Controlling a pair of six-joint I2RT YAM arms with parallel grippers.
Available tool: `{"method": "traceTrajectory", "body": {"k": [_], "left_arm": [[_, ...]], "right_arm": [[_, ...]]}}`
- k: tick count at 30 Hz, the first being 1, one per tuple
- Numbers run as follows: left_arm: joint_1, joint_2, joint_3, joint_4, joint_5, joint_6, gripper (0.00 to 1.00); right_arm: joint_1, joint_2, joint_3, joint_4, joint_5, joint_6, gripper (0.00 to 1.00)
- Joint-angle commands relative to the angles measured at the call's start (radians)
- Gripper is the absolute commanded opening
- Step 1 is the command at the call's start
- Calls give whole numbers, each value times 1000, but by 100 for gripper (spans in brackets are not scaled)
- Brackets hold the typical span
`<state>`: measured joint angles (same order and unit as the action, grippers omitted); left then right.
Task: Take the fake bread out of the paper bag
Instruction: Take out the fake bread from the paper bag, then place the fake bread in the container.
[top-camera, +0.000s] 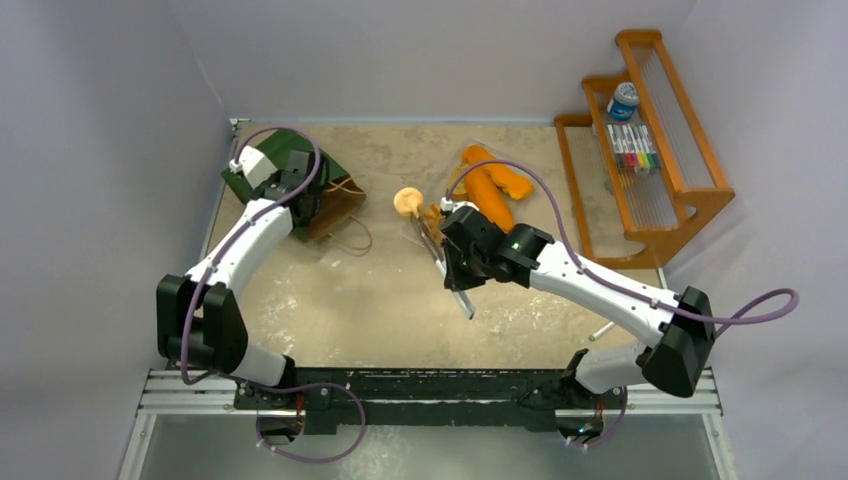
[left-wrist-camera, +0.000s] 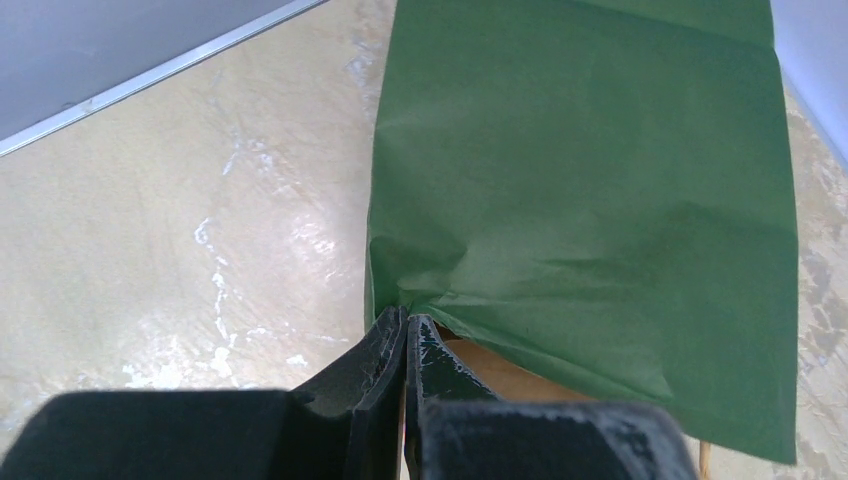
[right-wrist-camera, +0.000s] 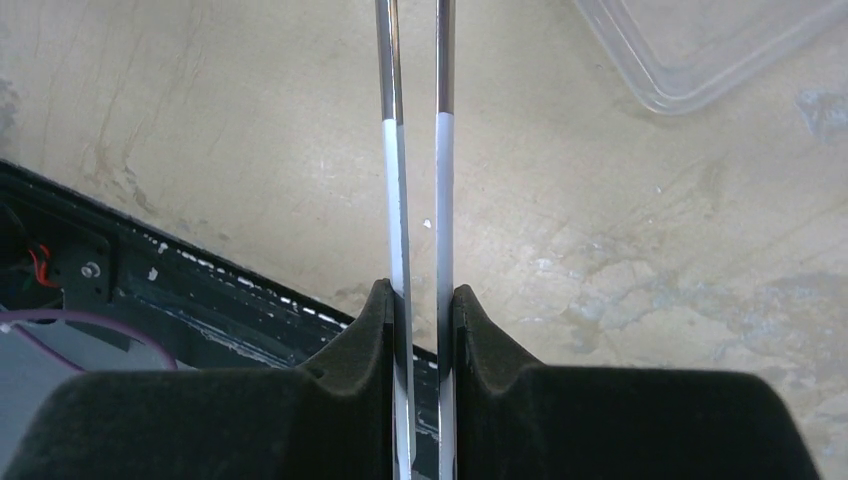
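The dark green paper bag (top-camera: 262, 172) lies at the back left with its brown mouth and string handles (top-camera: 352, 238) facing the middle. My left gripper (left-wrist-camera: 406, 322) is shut on the bag's (left-wrist-camera: 580, 180) mouth edge, and the brown inside (left-wrist-camera: 525, 378) shows beside it. Outside the bag are pieces of fake bread: orange loaves (top-camera: 490, 185) in a clear tray and a round tan piece (top-camera: 407, 202) at the tips of metal tongs. My right gripper (top-camera: 455, 268) is near them. It (right-wrist-camera: 421, 296) is shut on the tongs (right-wrist-camera: 418, 160), whose two arms run up between the fingers. The bag's contents are hidden.
A clear plastic tray (right-wrist-camera: 690, 60) lies at the top right of the right wrist view. A wooden rack (top-camera: 655, 190) at the back right holds markers (top-camera: 632, 148) and a blue-and-white can (top-camera: 623, 100). The black base rail (top-camera: 430, 385) runs along the near edge.
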<state>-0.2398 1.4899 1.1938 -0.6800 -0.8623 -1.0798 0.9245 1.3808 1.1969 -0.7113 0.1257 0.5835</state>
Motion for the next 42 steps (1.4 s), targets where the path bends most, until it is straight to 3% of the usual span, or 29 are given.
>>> {"method": "traceTrajectory", "body": {"k": [1, 10, 14, 16, 18, 23, 25, 42], "left_arm": [[22, -82, -40, 18, 1, 27, 0], [76, -151, -110, 25, 53, 48, 0], [82, -167, -126, 51, 101, 66, 9], [82, -176, -134, 70, 140, 75, 15], [82, -183, -138, 85, 174, 79, 22], [82, -197, -141, 107, 262, 88, 47], [82, -205, -138, 111, 288, 97, 51], [82, -288, -70, 86, 313, 106, 54]], "right_arm": [[-6, -66, -18, -38, 88, 115, 0], [-26, -145, -137, -71, 104, 234, 0], [-33, -165, -199, -42, 95, 262, 0], [-38, -159, -220, -19, 91, 269, 5], [-41, -144, -249, 4, 96, 273, 17], [-60, -85, -289, 81, 89, 259, 38], [-65, -68, -298, 101, 78, 253, 41], [-69, -196, -295, 25, 112, 285, 42]]}}
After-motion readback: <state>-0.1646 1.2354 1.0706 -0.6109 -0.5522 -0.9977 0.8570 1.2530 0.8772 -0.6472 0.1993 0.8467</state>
